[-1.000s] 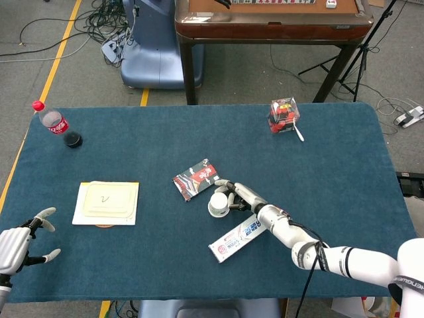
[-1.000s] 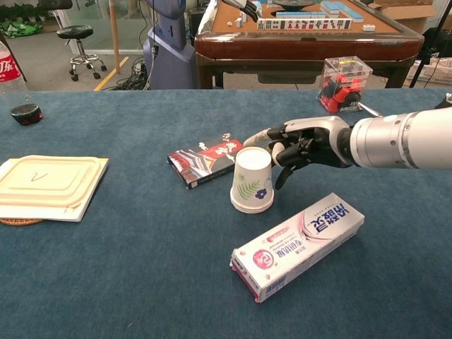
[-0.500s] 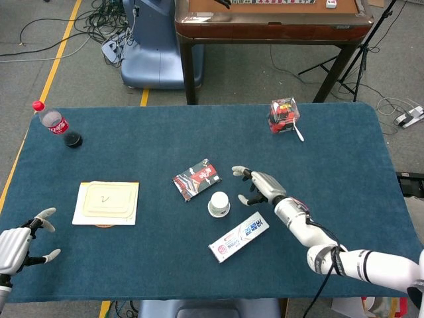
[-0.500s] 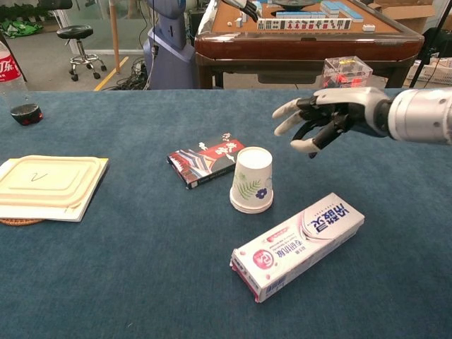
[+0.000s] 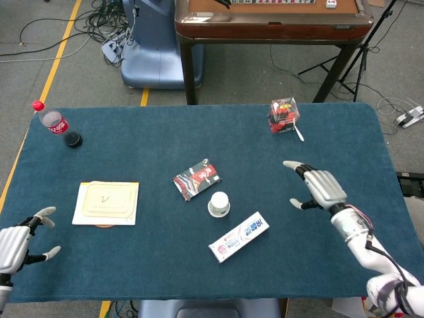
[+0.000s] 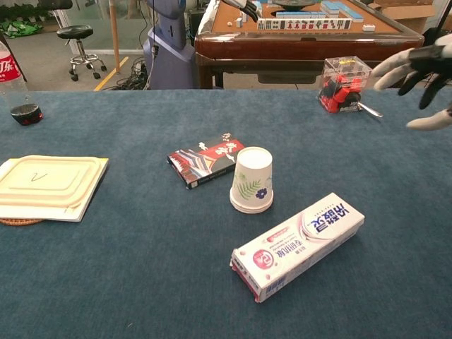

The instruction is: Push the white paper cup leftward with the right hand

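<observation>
The white paper cup [image 5: 218, 203] [image 6: 252, 179] stands upside down near the middle of the blue table, with a leaf print on its side. My right hand [image 5: 320, 186] [image 6: 421, 72] hovers well to the cup's right, fingers spread and nothing in it. Far from the cup, at the near left corner of the table, my left hand [image 5: 14, 244] is open and empty; only the head view shows it.
A toothpaste box [image 5: 239, 236] [image 6: 299, 244] lies just right and nearer than the cup. A dark card pack [image 5: 197, 178] [image 6: 205, 159] lies just off the cup's far left. A lidded tray [image 5: 106, 202], a cola bottle [image 5: 53, 122] and a clear box [image 5: 283, 114] stand further off.
My right hand has let go of contact with the cup, lifted and drawn back far to the right, opening its fingers. The cup stays where it was; the left hand has not moved.
</observation>
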Tool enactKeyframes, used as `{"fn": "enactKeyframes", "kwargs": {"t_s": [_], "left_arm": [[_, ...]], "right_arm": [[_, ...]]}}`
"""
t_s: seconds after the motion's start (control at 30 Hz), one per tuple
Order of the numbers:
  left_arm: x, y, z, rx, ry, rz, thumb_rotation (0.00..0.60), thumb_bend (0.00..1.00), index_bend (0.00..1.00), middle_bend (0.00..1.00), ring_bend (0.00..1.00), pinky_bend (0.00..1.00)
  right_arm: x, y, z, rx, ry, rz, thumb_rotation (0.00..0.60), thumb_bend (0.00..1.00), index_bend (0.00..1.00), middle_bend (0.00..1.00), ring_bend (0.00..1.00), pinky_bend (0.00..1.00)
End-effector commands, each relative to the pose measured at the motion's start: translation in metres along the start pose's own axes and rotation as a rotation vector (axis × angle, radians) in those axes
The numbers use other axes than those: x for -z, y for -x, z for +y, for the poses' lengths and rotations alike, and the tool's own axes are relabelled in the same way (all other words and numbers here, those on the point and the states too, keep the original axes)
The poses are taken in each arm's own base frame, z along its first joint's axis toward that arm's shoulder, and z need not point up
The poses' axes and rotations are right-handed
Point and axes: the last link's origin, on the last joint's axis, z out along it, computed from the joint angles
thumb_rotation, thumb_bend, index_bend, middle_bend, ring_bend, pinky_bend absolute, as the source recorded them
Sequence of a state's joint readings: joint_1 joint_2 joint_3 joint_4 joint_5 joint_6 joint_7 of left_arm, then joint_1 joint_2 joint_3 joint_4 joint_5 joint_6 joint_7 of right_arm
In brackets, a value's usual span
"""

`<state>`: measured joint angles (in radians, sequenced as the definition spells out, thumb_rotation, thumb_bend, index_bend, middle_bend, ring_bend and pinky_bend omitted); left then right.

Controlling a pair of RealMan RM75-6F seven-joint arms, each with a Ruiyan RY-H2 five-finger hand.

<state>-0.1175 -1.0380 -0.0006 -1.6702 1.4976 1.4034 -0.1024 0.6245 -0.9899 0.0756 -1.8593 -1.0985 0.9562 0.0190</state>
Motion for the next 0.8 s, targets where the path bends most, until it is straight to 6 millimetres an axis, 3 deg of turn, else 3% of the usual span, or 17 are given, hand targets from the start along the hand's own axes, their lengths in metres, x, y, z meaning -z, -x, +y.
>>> {"fn": "enactKeyframes", "kwargs": {"t_s": [0.03, 0.23, 0.47, 0.63, 0.8], "left_arm": [[0.002, -0.001, 0.003, -0.024, 0.005, 0.023, 0.600, 0.17, 0.20, 0.38, 0.33, 0.45], [0.006, -0.005, 0.011, -0.055, 0.026, 0.070, 0.600, 0.17, 0.20, 0.37, 0.33, 0.45], [0.010, -0.008, 0.015, -0.065, 0.036, 0.085, 0.600, 0.17, 0.20, 0.37, 0.33, 0.45], [0.012, -0.007, 0.017, -0.072, 0.039, 0.086, 0.600, 0.17, 0.20, 0.37, 0.33, 0.45], [0.011, -0.007, 0.018, -0.073, 0.038, 0.082, 0.600, 0.17, 0.20, 0.37, 0.33, 0.45]], "right_arm": [[0.054, -0.003, 0.018, 0.068, 0.030, 0.056, 0.600, 0.24, 0.13, 0.17, 0.17, 0.32], [0.106, 0.003, 0.036, 0.117, 0.075, 0.081, 0.600, 0.24, 0.15, 0.18, 0.17, 0.32], [0.160, 0.010, 0.046, 0.229, 0.142, 0.270, 0.600, 0.24, 0.23, 0.21, 0.17, 0.32], [0.178, 0.018, 0.055, 0.210, 0.173, 0.312, 0.600, 0.24, 0.23, 0.22, 0.17, 0.32], [0.178, 0.014, 0.064, 0.190, 0.188, 0.316, 0.600, 0.24, 0.25, 0.23, 0.17, 0.32]]}}
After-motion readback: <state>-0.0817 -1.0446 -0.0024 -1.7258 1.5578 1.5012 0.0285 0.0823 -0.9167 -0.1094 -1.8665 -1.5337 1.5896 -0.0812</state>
